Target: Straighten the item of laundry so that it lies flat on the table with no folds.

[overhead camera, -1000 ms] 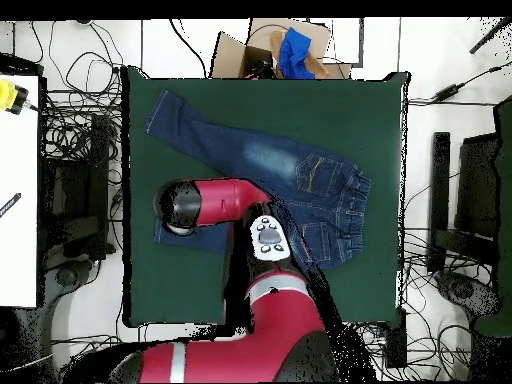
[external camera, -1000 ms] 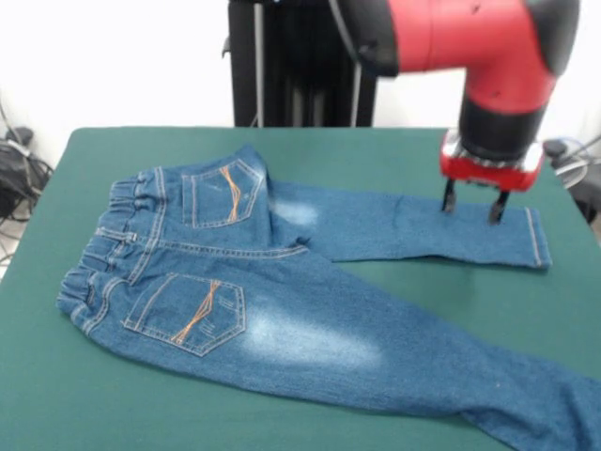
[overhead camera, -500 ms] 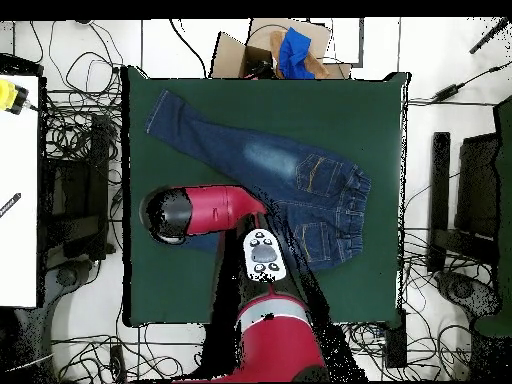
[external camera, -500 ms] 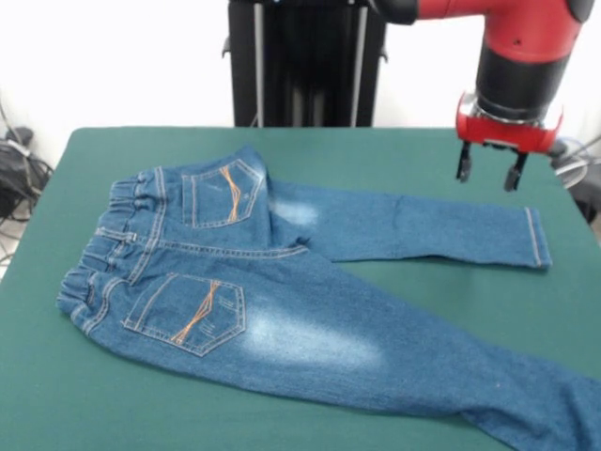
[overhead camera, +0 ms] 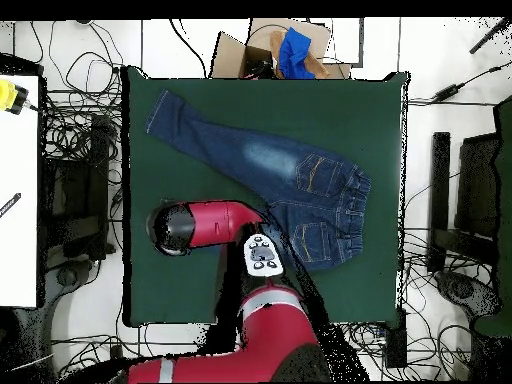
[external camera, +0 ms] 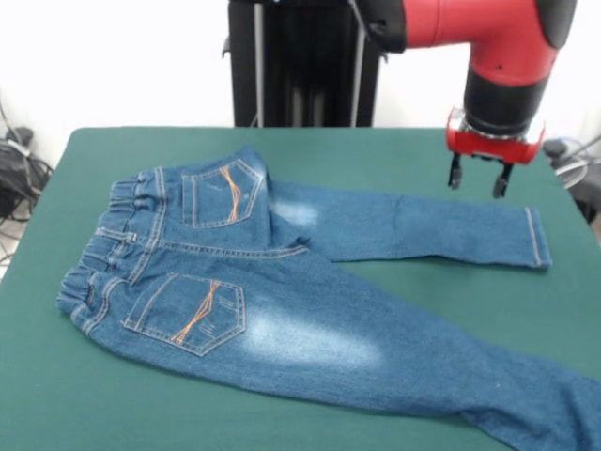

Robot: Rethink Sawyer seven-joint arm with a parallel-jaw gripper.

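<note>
Since half a second ago the pincer (external camera: 477, 179) has shifted slightly toward the jeans' waistband end and sits a touch lower, hanging in the air above the far trouser leg near its hem; a second ago it hung slightly lower above that leg. Its two dark fingers (external camera: 454, 173) are parted with a clear gap between them, and they hold nothing.

One pair of blue denim jeans (external camera: 282, 291) lies back side up on the one green tabletop (external camera: 376, 146), unchanged in place. The gathered waistband is at the front view's left, and the two legs run off to the right, spread apart in a V. The far leg lies fully on the cloth, its hem short of the right edge. The near leg runs out of the front view at the lower right corner.

Two back pockets show orange stitching, and two pale faded patches sit just below them, one on each leg.

From overhead, the arm (overhead camera: 205, 223) covers most of one leg of the jeans (overhead camera: 270, 165), while the other leg stretches toward a tabletop (overhead camera: 370, 120) corner.
</note>
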